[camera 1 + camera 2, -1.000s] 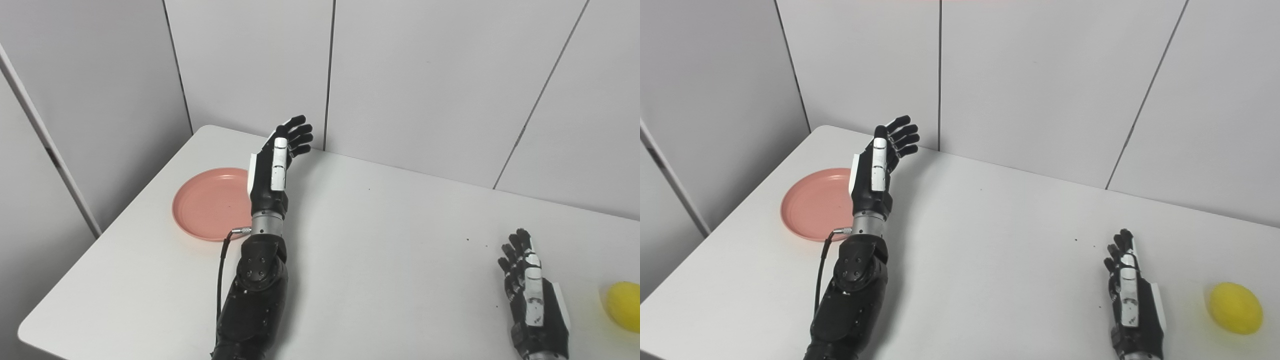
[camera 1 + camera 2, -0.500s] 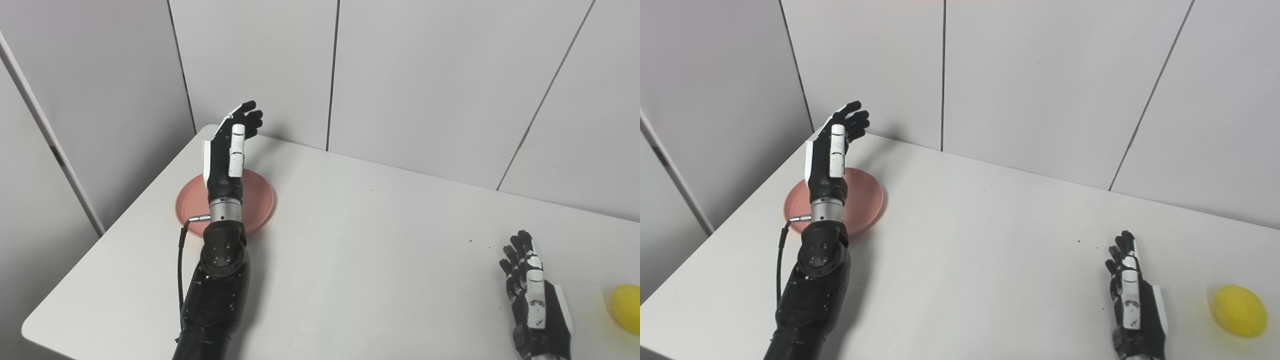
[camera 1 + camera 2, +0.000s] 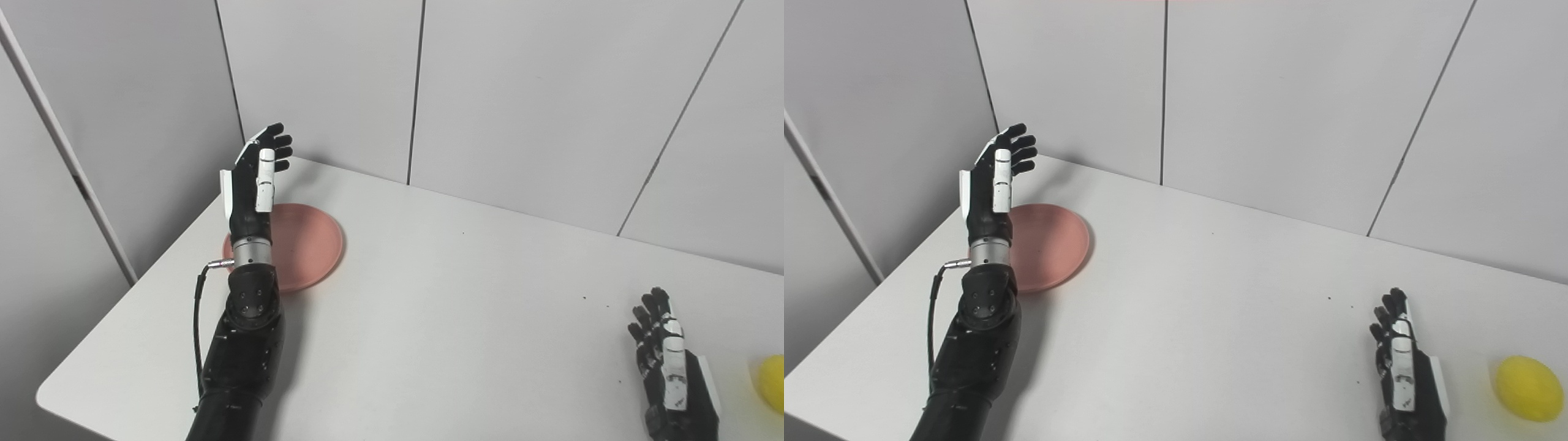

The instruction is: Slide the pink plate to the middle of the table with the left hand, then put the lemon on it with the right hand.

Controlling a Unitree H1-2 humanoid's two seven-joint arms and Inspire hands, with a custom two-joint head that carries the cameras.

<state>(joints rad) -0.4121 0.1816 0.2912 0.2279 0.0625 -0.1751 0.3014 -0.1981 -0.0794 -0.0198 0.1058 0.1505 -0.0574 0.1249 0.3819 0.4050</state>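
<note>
A pink plate (image 3: 309, 245) lies flat near the table's far left corner. My left hand (image 3: 254, 184) is raised edge-on above the plate's left side, open, fingers extended and holding nothing; its wrist and forearm hide the plate's left part. A yellow lemon (image 3: 1527, 388) rests at the table's near right, cut by the frame edge in the left eye view. My right hand (image 3: 1405, 376) lies open on the table just left of the lemon, apart from it.
The white table (image 3: 441, 318) has a rounded near-left corner and a few dark specks (image 3: 585, 298) right of centre. Grey wall panels (image 3: 520, 92) stand close behind the far edge. A cable (image 3: 197, 318) loops from the left wrist.
My left hand has swung leftward, from the plate's right side to above its left side. The camera view has shifted a little. The plate, lemon and right hand have stayed put.
</note>
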